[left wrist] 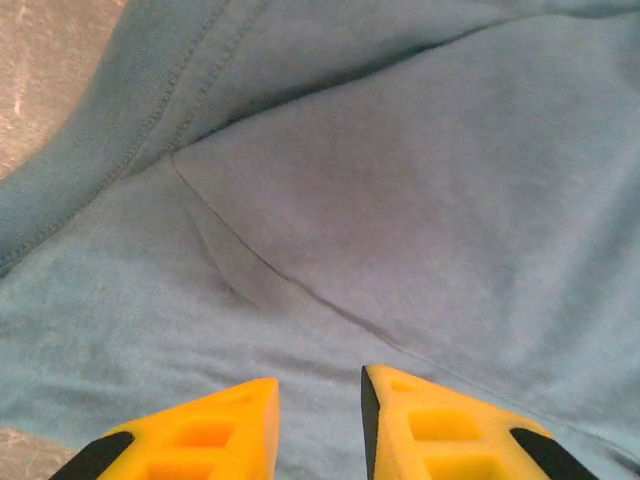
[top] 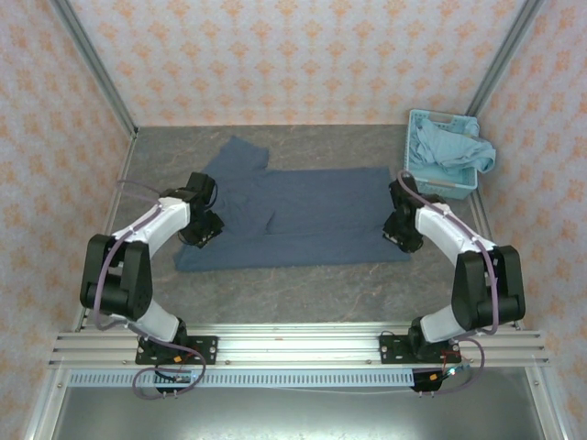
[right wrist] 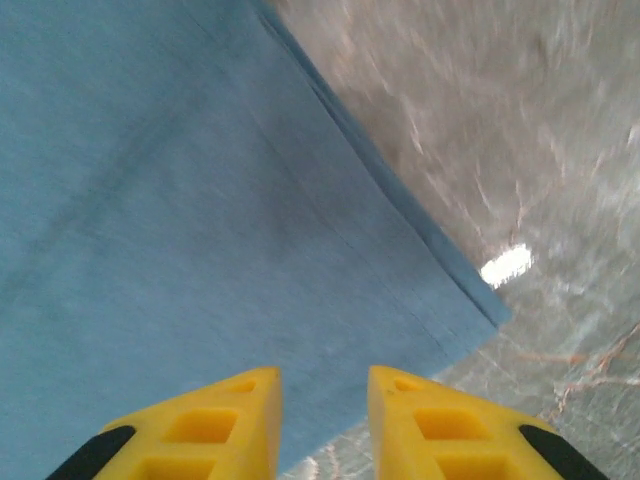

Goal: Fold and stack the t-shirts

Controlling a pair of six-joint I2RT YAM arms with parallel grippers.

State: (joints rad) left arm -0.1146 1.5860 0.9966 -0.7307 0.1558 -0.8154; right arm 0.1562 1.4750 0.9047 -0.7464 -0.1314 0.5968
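A dark slate-blue t-shirt [top: 303, 215] lies flat across the middle of the table, one sleeve pointing to the back left. My left gripper [top: 204, 229] hovers over the shirt's left end, near the sleeve seam [left wrist: 250, 250]. Its yellow fingers [left wrist: 230, 430] stand a little apart, with cloth below and nothing between them. Over the shirt's near right corner [right wrist: 470, 320], my right gripper [right wrist: 323, 395] is also open and holds nothing. A lighter aqua-blue t-shirt [top: 456, 147] sits bunched in the basket at the back right.
The light-blue plastic lattice basket [top: 415, 156] stands against the right wall. Bare grey marbled table [top: 303, 293] runs between the shirt and the arm bases. Patterned walls close in the left, back and right sides.
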